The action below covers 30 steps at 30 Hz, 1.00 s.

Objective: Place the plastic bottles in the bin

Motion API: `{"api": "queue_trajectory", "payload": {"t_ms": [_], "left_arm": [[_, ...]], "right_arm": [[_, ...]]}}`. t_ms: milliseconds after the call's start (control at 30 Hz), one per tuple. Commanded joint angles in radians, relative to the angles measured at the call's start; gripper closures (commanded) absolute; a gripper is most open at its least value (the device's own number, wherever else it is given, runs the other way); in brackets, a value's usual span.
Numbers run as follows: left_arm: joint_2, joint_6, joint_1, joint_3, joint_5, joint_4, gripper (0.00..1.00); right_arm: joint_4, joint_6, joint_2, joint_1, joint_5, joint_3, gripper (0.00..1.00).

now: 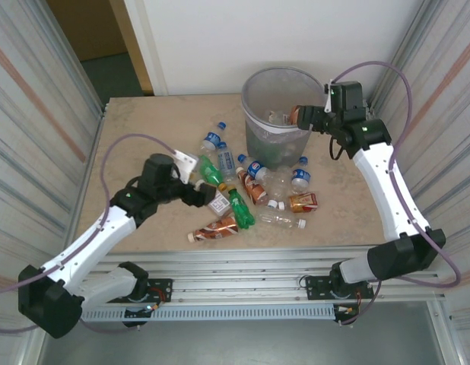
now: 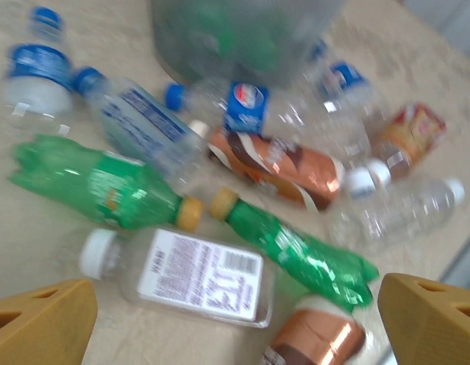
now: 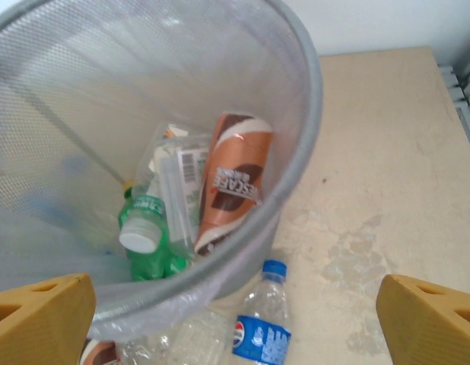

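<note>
The bin (image 1: 254, 122) stands at the back of the table. In the right wrist view an orange-brown bottle (image 3: 233, 182), a green bottle (image 3: 147, 243) and a clear one lie inside the bin (image 3: 311, 99). My right gripper (image 1: 297, 115) hangs open over its right rim, with nothing between the fingers (image 3: 429, 323). Several plastic bottles lie scattered in front of the bin. My left gripper (image 1: 207, 196) moves open well above a clear white-labelled bottle (image 2: 197, 277), next to a green bottle (image 2: 296, 247) and a copper-labelled one (image 2: 315, 338).
More bottles lie around: a second green one (image 2: 90, 182), an orange-brown one (image 2: 277, 163), blue-labelled ones (image 1: 212, 139) and a clear one (image 1: 281, 221). A blue-labelled bottle (image 3: 261, 327) rests against the bin's foot. Ribbed walls close in both sides of the table.
</note>
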Motion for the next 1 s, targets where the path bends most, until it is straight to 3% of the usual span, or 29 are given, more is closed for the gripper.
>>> {"api": "queue_trajectory", "payload": {"t_ms": [0, 133, 433, 633, 967], "left_arm": [[0.010, 0.126, -0.122, -0.002, -0.120, -0.111, 0.05], [0.032, 0.165, -0.247, -0.001, -0.192, -0.177, 0.05], [0.183, 0.159, -0.346, 0.013, -0.259, -0.258, 0.10], [0.284, 0.149, -0.362, 0.036, -0.311, -0.289, 0.11], [0.378, 0.169, -0.363, 0.061, -0.300, -0.268, 0.16]], "right_arm": [[0.019, 0.038, -0.080, -0.015, 0.037, -0.053, 0.02], [0.036, 0.054, -0.146, -0.034, 0.032, -0.120, 0.02], [0.046, 0.066, -0.216, -0.070, -0.007, -0.190, 0.02], [0.047, 0.071, -0.223, -0.083, -0.028, -0.201, 0.02], [0.052, 0.080, -0.215, -0.084, -0.035, -0.206, 0.02]]}}
